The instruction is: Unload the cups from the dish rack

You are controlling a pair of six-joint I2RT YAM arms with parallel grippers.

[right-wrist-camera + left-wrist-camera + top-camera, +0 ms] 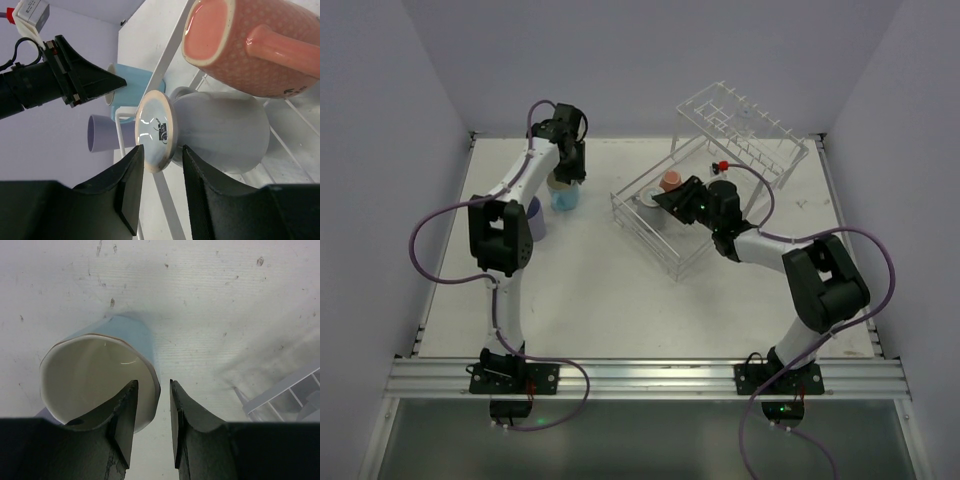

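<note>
The light blue cup (95, 375) with cream inside stands upright on the table at the back left (563, 198). My left gripper (153, 384) is open and straddles its rim, one finger inside and one outside, with a gap beside the wall. The lavender cup (534, 214) stands beside it, partly behind my left arm. In the dish rack's low tray (665, 255), the grey-blue cup (220, 130) stands upside down next to the salmon-pink cup (235, 45). My right gripper (162, 150) is open, its fingers either side of the grey-blue cup's foot, with gaps on both sides.
The rack's raised tilted tier (740, 125) stands at the back right, behind the tray. A corner of the rack shows in the left wrist view (285, 395). Purple cables loop beside both arms. Walls close in the table on the left, back and right.
</note>
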